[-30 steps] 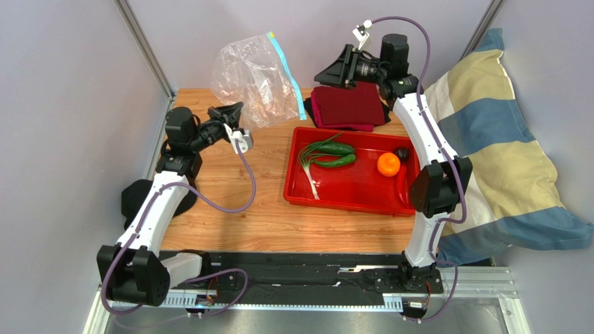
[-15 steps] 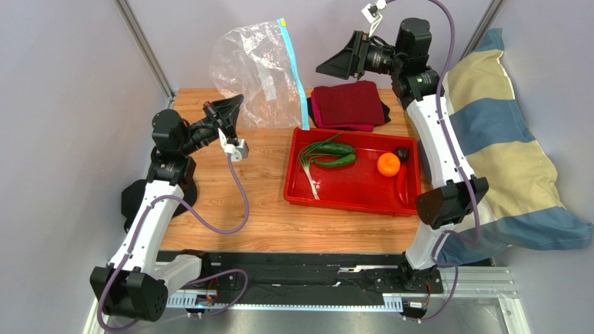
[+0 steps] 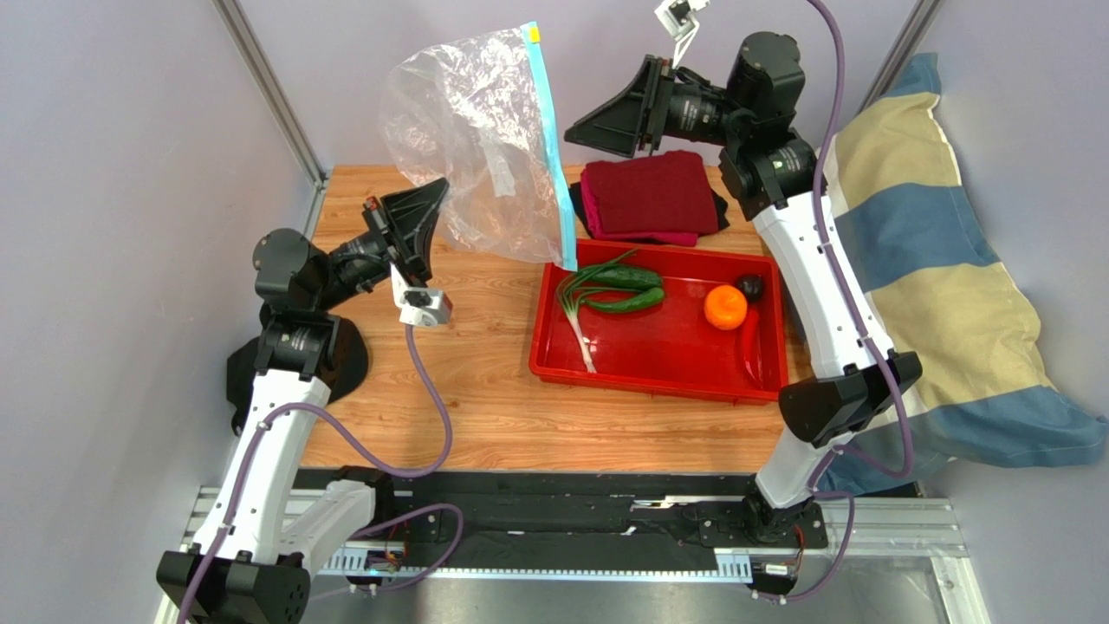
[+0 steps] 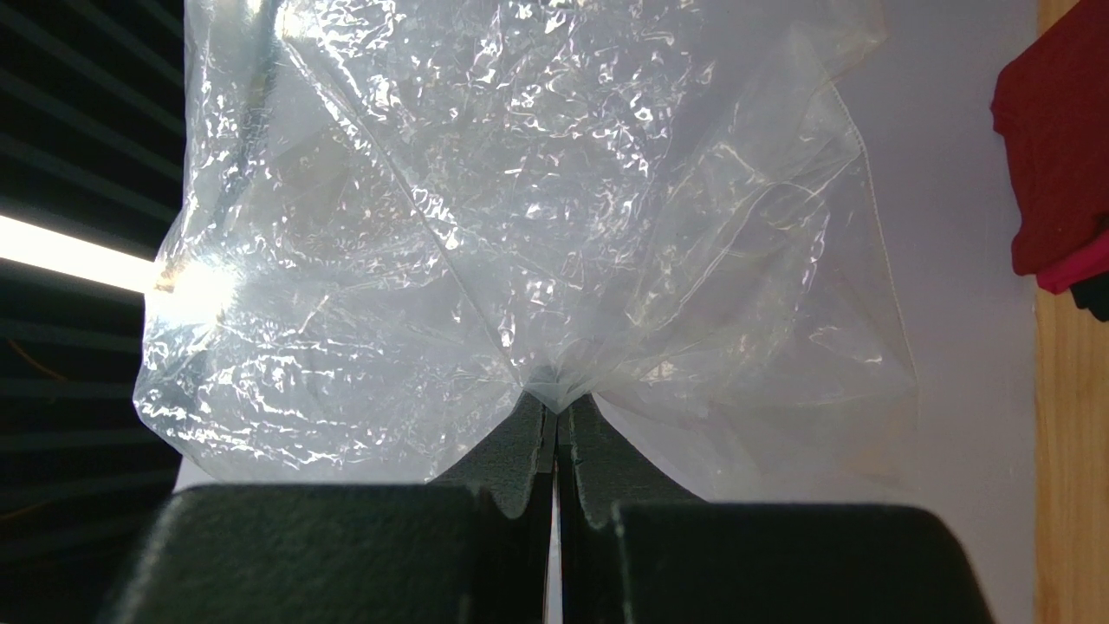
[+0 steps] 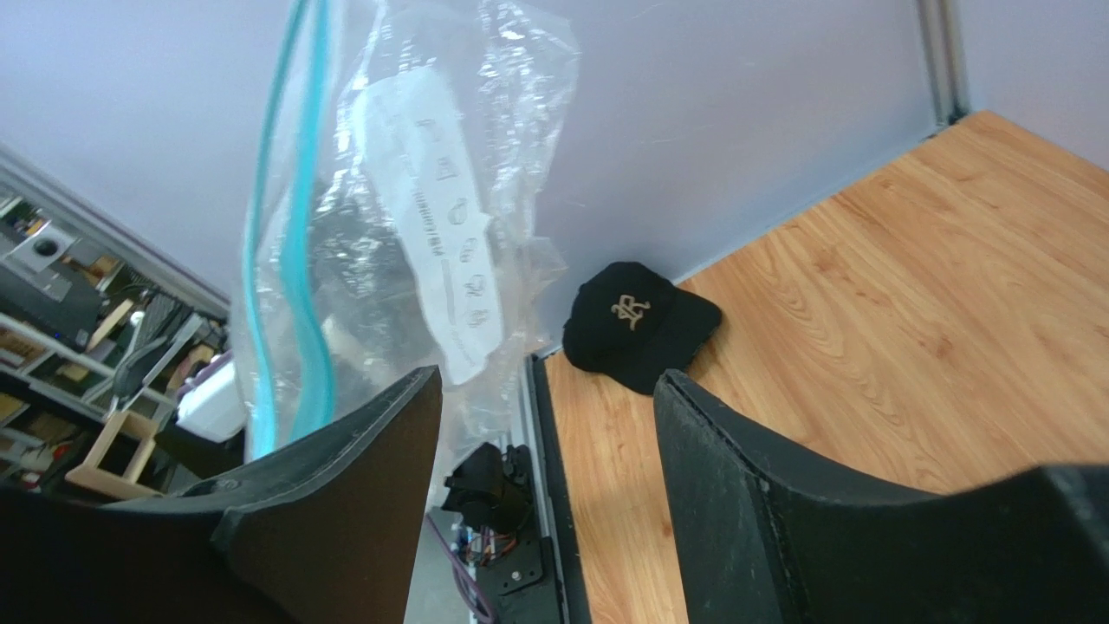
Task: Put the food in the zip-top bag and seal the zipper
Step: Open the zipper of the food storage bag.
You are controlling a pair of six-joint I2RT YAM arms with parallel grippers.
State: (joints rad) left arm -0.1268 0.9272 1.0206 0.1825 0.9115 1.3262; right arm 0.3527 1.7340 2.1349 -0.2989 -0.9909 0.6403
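My left gripper [image 4: 557,411] is pinched tight on a pucker of the zip-top bag [image 3: 471,130], holding it up in the air above the back left of the table [image 3: 443,390], with the zipper [image 3: 548,137] running down the bag's right edge. My right gripper [image 3: 582,130] sits raised just right of that edge, its fingers spread apart and closed on nothing. The food lies in the red tray [image 3: 651,381], below and to the right of the bag: two green vegetables [image 3: 628,289], a green onion [image 3: 581,328], the orange fruit [image 3: 725,306] and a small dark round piece [image 3: 750,285]. A folded maroon cloth [image 3: 651,195] lies behind the tray under my right wrist, and a striped pillow [image 3: 937,299] crowds the table's right side. My left wrist view is filled with crinkled plastic and shows no zipper; my right wrist view shows the white label patch [image 5: 436,247] and, through the gap between my fingers, a black cap [image 5: 638,320] at the table's edge.
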